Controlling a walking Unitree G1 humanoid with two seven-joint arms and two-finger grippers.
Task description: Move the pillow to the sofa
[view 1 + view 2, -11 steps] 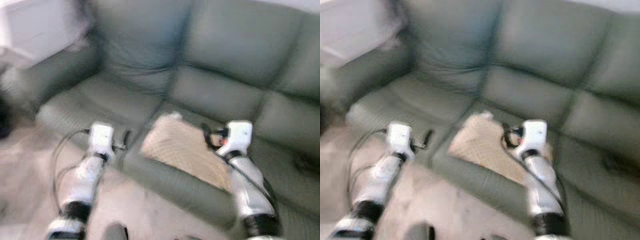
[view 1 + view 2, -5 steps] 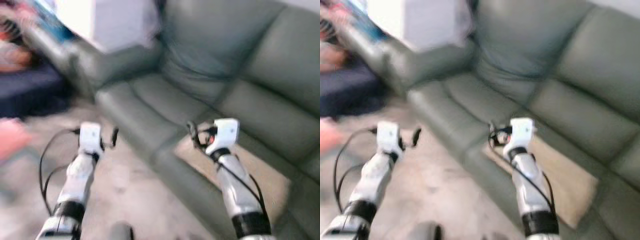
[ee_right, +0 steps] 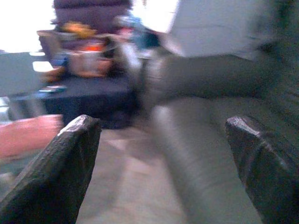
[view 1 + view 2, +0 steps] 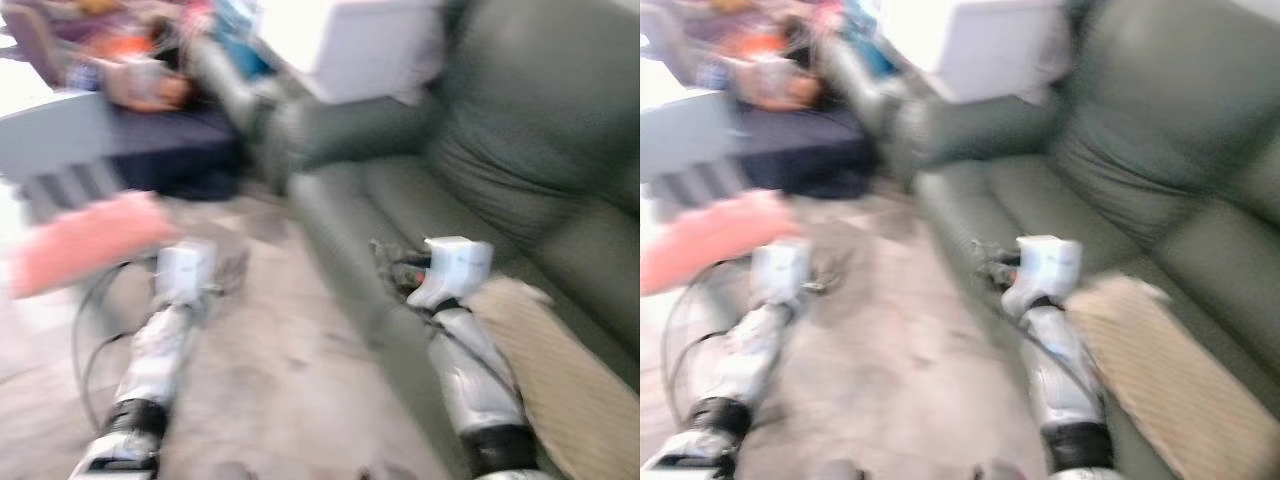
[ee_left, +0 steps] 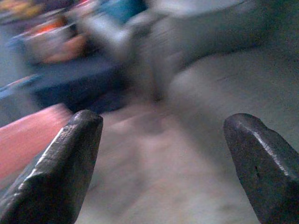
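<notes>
Your tan pillow already lies on the sofa seat just beside the right gripper, both grippers' jaws wide and empty, so driving toward the pink cushion in this blur is the right move.

Two silver arms reach forward, side by side; left gripper and right gripper hold fingers spread, empty.

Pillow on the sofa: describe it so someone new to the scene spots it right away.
Start at the big grey-green sofa on the right of the head views. On its front seat cushion, just beside the right arm, lies the pillow. It is flat and tan with a woven look, unlike the pink cushion out on the floor side.
</notes>
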